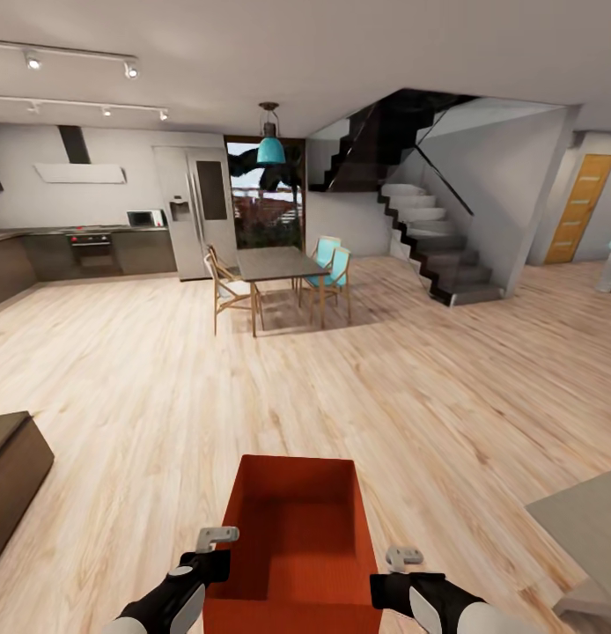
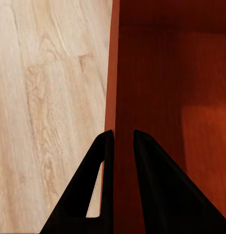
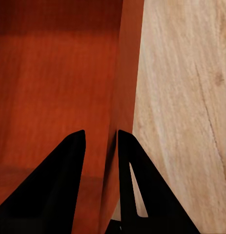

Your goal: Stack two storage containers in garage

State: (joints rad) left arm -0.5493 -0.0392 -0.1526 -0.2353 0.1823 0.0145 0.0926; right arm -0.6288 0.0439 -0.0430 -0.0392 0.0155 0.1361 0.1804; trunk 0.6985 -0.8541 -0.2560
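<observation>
Closest in, I have one storage container carried low in front of the trunk, open side up, held off the wood plank floor by both arms. Left tool is pinched on the container's left wall, one finger outside and one inside, the thin wall running between them. Right tool is pinched the same way on the right wall. In the head view both sit near the container's closer end, so the far end hangs unsupported. Only this one bin shows; I cannot tell where its twin is. Further out, open floor, then a dining table with chairs straight ahead, a kitchen run with a fridge to the left, stairs to the right, an orange door beyond them. A dark cabinet edge sits near my left, a grey surface near my right. My judgement: still in the house, garage not in sight, hauling stage. Risks: thin walls could flex and slip out of the pinch if the base jolts or turns sharply; uneven arm motion could twist the bin; the nearby furniture could clip it while turning.
</observation>
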